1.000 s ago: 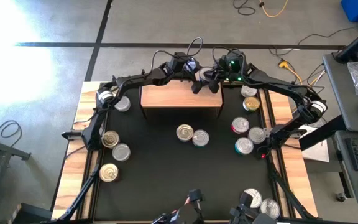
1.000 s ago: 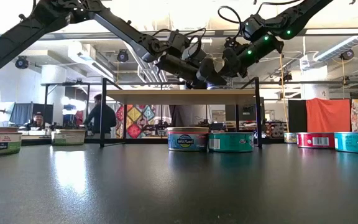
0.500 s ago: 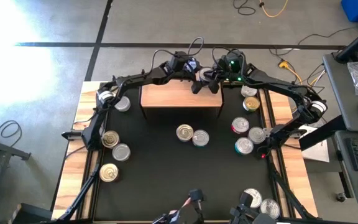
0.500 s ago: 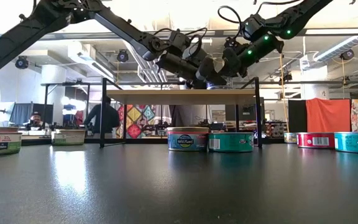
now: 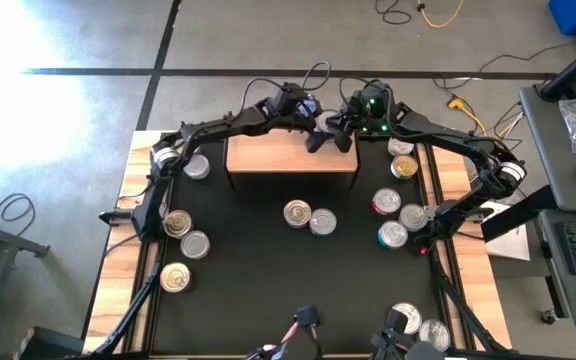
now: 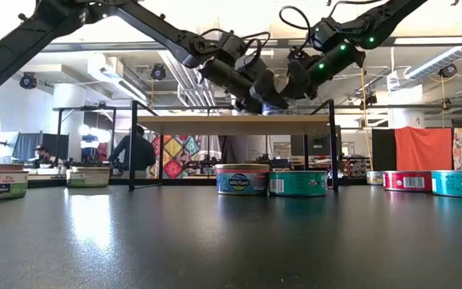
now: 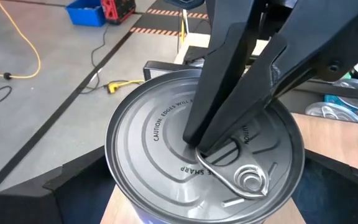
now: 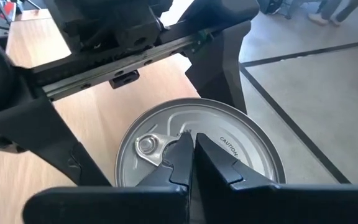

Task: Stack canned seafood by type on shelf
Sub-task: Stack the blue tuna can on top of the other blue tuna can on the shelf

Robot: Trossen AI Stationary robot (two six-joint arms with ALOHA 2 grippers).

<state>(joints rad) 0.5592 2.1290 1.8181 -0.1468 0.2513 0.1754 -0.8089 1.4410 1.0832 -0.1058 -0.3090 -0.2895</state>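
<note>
The black-topped table (image 5: 258, 270) is carrying the light-wood shelf (image 5: 290, 154) at its far edge, with loose tins lying around it: 4 along the left side, 2 in the middle just in front of the shelf, and more on the right. Both arms are meeting over the shelf's far right corner. The left hand (image 5: 325, 128) is standing spread wide around a silver-lidded tin (image 7: 204, 158), its fingers flanking the tin's sides on the shelf top. The right hand (image 8: 191, 155) is pressed fully together and empty, its tips touching down on the tin's lid beside the pull ring (image 7: 244, 177).
</note>
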